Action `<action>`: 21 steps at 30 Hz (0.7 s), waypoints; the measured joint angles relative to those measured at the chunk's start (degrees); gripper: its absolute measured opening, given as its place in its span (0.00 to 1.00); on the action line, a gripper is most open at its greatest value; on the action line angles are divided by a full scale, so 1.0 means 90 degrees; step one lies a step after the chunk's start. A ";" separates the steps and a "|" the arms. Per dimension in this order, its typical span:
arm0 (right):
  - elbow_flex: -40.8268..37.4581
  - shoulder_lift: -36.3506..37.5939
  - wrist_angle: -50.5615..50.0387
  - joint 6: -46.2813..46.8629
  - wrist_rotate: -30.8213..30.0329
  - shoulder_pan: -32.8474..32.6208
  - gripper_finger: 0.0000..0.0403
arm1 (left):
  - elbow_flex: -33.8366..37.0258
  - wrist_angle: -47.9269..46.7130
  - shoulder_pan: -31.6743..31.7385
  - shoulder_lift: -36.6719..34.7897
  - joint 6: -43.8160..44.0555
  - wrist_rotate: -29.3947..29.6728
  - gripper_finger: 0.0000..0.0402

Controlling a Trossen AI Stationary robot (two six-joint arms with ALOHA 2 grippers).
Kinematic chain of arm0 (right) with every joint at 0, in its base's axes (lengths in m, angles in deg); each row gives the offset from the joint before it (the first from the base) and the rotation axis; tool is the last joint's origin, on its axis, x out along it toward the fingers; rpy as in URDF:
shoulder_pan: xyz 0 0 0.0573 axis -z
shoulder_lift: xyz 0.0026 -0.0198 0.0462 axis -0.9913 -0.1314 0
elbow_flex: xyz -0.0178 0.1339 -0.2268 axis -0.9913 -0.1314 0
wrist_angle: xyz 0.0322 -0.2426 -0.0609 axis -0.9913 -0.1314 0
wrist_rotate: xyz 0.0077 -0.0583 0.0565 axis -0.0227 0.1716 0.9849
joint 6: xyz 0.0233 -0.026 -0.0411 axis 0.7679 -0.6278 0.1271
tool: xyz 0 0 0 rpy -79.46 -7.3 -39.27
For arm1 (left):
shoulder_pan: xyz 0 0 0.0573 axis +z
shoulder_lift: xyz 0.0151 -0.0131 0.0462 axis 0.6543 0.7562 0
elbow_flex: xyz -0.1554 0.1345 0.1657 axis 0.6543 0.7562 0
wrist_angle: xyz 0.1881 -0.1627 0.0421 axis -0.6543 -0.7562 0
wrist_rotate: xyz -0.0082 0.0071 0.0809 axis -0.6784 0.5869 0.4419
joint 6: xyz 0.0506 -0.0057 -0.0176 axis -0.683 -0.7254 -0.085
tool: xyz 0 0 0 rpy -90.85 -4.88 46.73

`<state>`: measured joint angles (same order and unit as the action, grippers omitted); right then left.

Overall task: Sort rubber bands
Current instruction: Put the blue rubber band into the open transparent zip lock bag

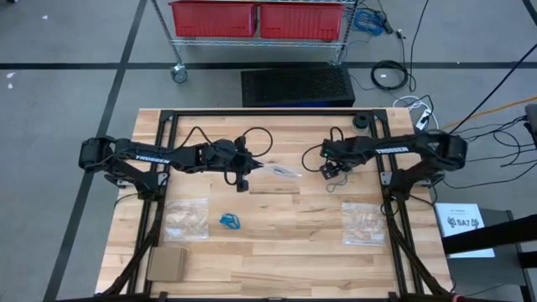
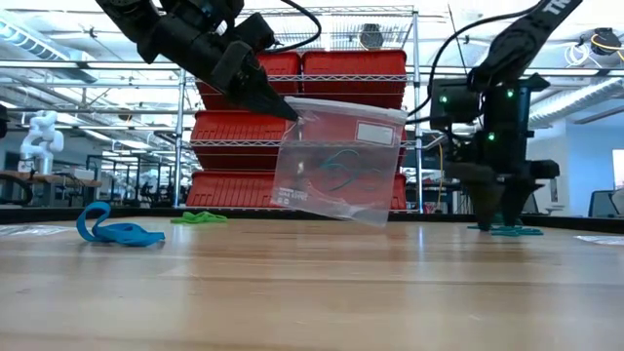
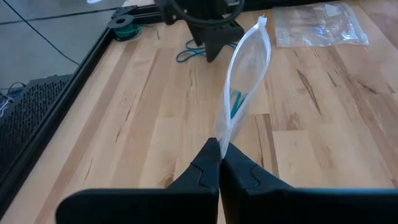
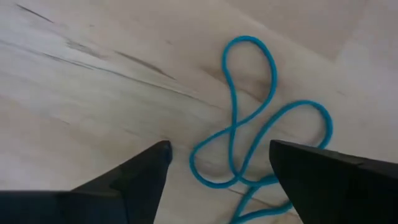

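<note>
So the left gripper [image 3: 219, 163] has its fingers pinched together on the edge of a clear zip bag [image 2: 341, 161], holding it up off the wooden table [image 1: 277, 252] so it hangs tilted in the air. You can see a few rubber bands inside the bag [image 2: 341, 168], thin teal and greenish loops bunched near the middle.

Over on the other side, the right gripper [image 4: 217, 163] is down right at the tabletop with its fingers spread apart, one either side of a teal rubber band [image 4: 249, 124]. That band is a skinny loop twisted into a sort of figure eight, lying flat on the wood, not pinched by anything.

More bands are loose on the table: a bright blue cluster [image 1: 231, 221] toward the front, between the two flat clear bags [image 1: 185, 217], and in the low view a small green bunch [image 2: 199, 218] farther back. The blue ones look a bit thicker and curl up off the surface. A brown cardboard piece [image 1: 166, 263] lies at the left front corner.
</note>
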<state>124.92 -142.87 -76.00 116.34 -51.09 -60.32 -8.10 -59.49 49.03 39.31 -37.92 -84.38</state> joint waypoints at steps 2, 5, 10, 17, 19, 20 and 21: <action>0.0002 -0.0188 0.0056 0.0105 0.0059 0.0002 0.66 | 0.0000 0.0001 0.0000 0.0000 0.0000 0.0000 0.00; 0.0011 -0.0339 0.0166 0.0118 0.0080 -0.0013 0.62 | 0.0000 0.0000 0.0000 0.0000 0.0002 0.0000 0.00; 0.0003 -0.0363 0.0373 0.0107 0.0025 -0.0073 0.41 | 0.0000 0.0000 0.0000 0.0000 0.0002 0.0000 0.00; -0.0017 -0.0387 0.0673 -0.0257 -0.0150 -0.0305 0.03 | 0.0000 0.0000 0.0000 0.0000 0.0004 0.0002 0.00; -0.0019 -0.0391 0.0698 -0.0351 -0.0243 -0.0400 0.02 | 0.0000 0.0000 0.0000 0.0000 0.0006 0.0001 0.00; -0.0010 -0.0397 0.0693 -0.0399 -0.0300 -0.0445 0.02 | 0.0000 0.0000 0.0000 0.0000 0.0005 0.0000 0.00; 0.0019 -0.0400 0.0658 -0.0427 -0.0344 -0.0492 0.02 | 0.0000 0.0000 0.0000 0.0000 0.0007 0.0000 0.00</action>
<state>125.10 -146.46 -70.08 112.49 -54.18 -64.75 -8.10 -59.49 49.03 39.31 -37.85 -84.37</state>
